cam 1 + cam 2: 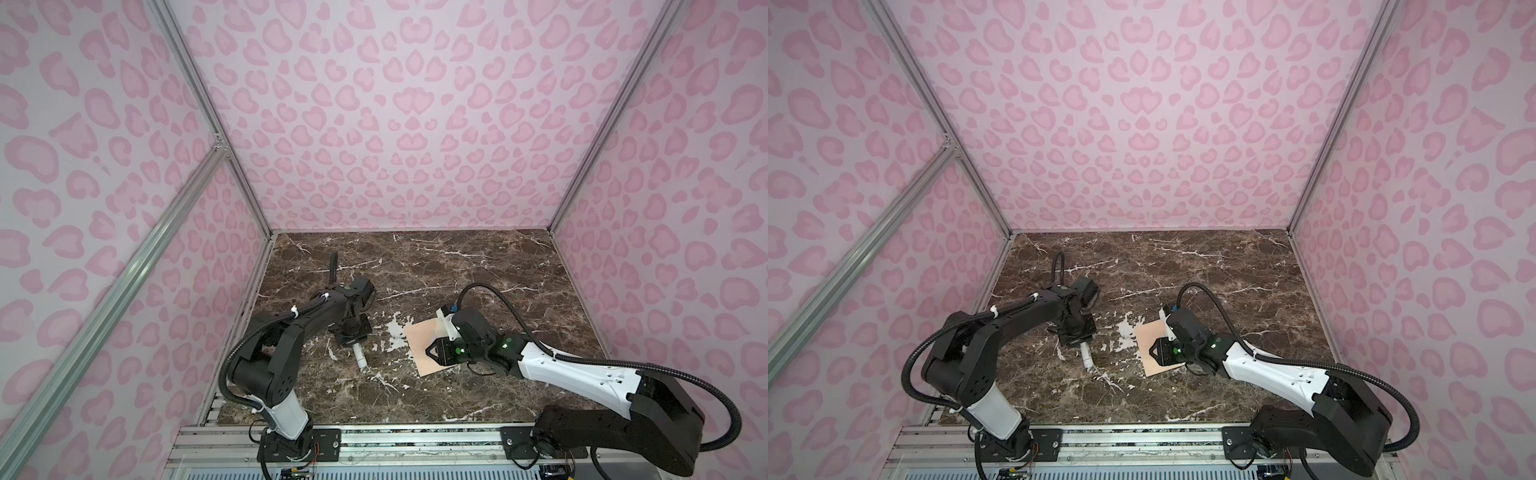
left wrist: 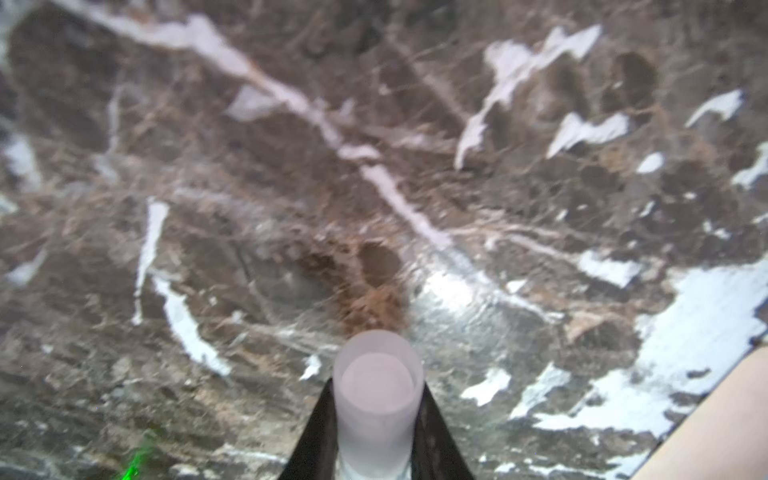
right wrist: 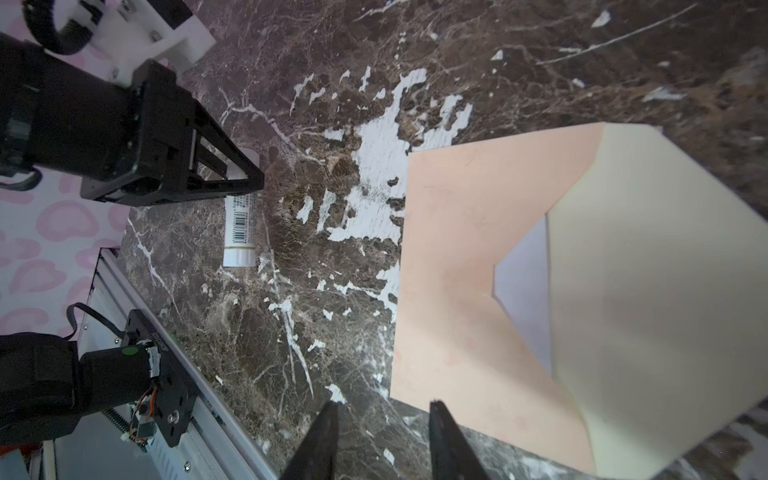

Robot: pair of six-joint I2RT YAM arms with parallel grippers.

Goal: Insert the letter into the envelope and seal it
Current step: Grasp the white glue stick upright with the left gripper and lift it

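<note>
Table (image 1: 457, 270): marble, carries everything.
Envelope (image 3: 469, 249): flat on the table, flap open; likely light, floppy and slippery, best taken by the flap's free edge.
Letter (image 3: 521, 286): tucked inside the envelope, only a sliver showing.
Right jaws: apart, empty, at the envelope's edge.
Left jaws: closed on the glue stick (image 3: 240, 232), away from the envelope.

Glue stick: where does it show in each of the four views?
Top view: glue stick left of centre, lower half.
Top view: glue stick slightly further left, same height.
Left wrist: glue stick bottom centre, end-on between the fingers.
Right wrist: glue stick left of centre, barcode showing.
Shared landmark: the peach envelope, in all four views.
</note>
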